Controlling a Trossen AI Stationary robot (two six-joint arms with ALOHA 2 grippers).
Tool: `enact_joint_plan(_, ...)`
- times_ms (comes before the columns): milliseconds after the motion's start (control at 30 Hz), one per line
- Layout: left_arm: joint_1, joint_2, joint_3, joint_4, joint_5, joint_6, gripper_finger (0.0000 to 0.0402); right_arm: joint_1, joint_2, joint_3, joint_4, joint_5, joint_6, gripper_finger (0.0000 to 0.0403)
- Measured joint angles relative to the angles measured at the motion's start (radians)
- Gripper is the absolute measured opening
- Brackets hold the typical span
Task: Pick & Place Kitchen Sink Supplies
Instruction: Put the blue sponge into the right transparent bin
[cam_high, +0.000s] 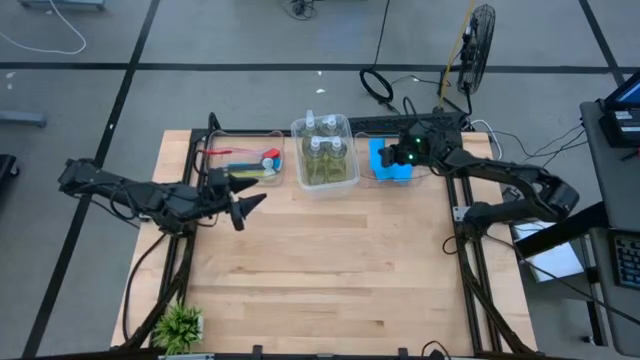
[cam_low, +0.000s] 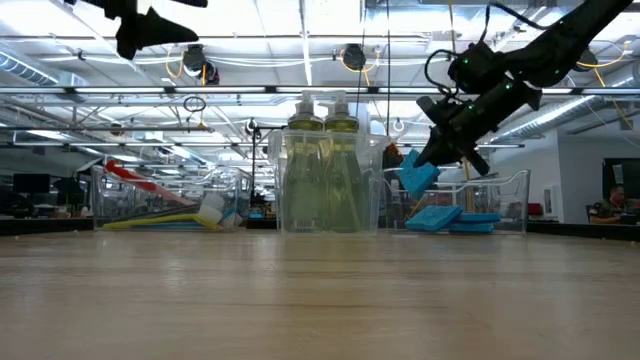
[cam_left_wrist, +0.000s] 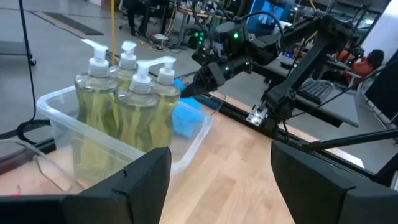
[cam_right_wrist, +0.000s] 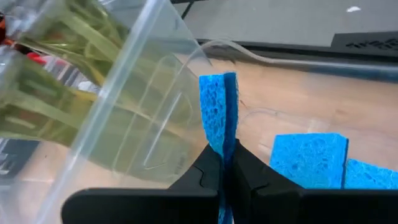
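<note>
Right gripper: fingers clamped on one upright blue sponge, other sponges below it. Left gripper: fingers apart, raised, empty.

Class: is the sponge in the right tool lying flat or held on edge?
On edge: the right tool pinches the sponge upright, clear of the others.

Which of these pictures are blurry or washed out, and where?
Low view: the bare wooden table up front is soft, and ceiling lights glare behind. Left wrist view: that arm's own dark fingers are blurred. Right wrist view: the clear plastic bin smears, while the pinched upright bright-blue sponge stays sharp.
</note>
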Motion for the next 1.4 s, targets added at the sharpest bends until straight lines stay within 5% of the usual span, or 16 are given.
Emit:
enact_joint_plan(533, 0.0, -0.181, -0.139, -0.001, 0.011, -0.003, 0.0274, -0.001, 0.068, 0.0, -0.01, -0.006, 0.052, 0.0001)
enact_joint_plan(1033, 0.0, -0.219, -0.165, -0.024, 0.011, -0.001, 0.0274, -0.001, 0.068, 0.0, -0.061, -0.006, 0.048, 0.0004)
enact_joint_plan(1400, 0.0, -0.219, -0.165, -0.023, 0.011, -0.003, 0.0274, -0.001, 0.068, 0.0, -0.061, -0.001, 0.04, 0.0071)
